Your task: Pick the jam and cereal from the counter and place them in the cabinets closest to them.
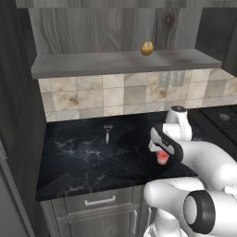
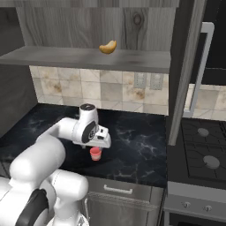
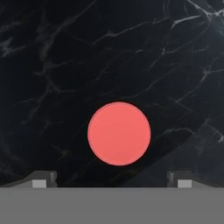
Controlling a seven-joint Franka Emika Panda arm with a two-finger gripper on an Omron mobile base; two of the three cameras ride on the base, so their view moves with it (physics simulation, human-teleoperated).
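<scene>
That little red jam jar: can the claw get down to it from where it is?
Probably yes. The open claw hangs above the jam jar, fingertips spread wider than its lid, nothing between them.

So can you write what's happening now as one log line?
stage: reaching for jam | gripper: open, above jam, not touching | jam: upright on counter | cereal: not moved yet | curved yellow thing: on cabinet shelf

The jam (image 1: 162,158) is a small red jar with a pale pink bottom. It stands up straight on the black counter (image 1: 83,157), near the front edge. In the hand view its round red lid (image 3: 119,134) sits toward 6 o'clock.

The cabinets (image 2: 66,26) above are open, grey wood inside.
</scene>
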